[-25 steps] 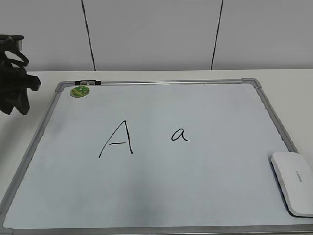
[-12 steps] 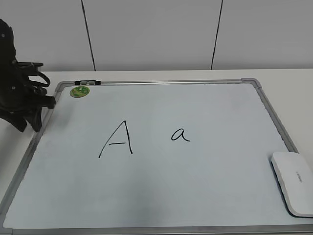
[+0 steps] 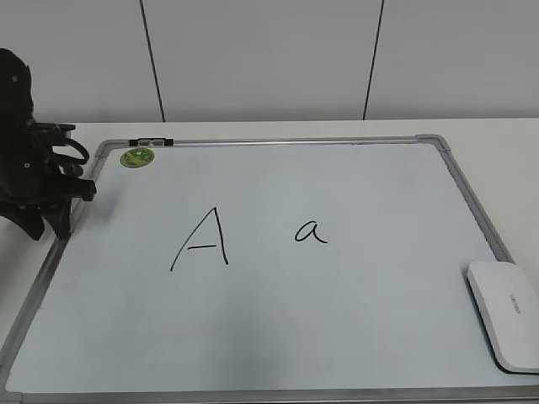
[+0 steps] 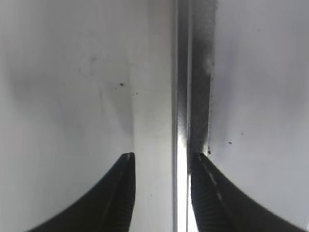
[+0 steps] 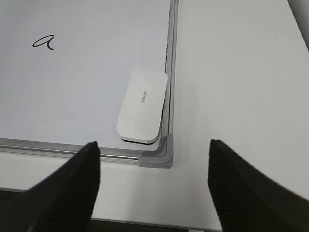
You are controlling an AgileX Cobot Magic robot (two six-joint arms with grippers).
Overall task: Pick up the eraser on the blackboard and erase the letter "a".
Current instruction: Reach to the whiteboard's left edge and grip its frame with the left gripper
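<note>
Whiteboard [image 3: 354, 185] lies flat on a white table [image 3: 497, 130], pale panelled wall behind. We see the eraser [image 3: 508, 313] resting untouched inside the whiteboard's near right corner, letter "a" [image 3: 311, 231] mid-board beside a capital "A" [image 3: 202, 240], green sticker [image 3: 136, 156] at the far left corner. Left gripper [image 4: 161, 157] straddles the whiteboard's left frame, jaws parted, holding nothing. Right gripper [image 5: 154, 145] hangs spread wide near the eraser's corner.

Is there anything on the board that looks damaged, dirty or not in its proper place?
Nothing is damaged. The eraser lies flat in the corner of the whiteboard, slightly askew to the frame. The letter "a" is intact. The one oddity is dark smudging and specks on the board beside its frame, in the left wrist view.
</note>
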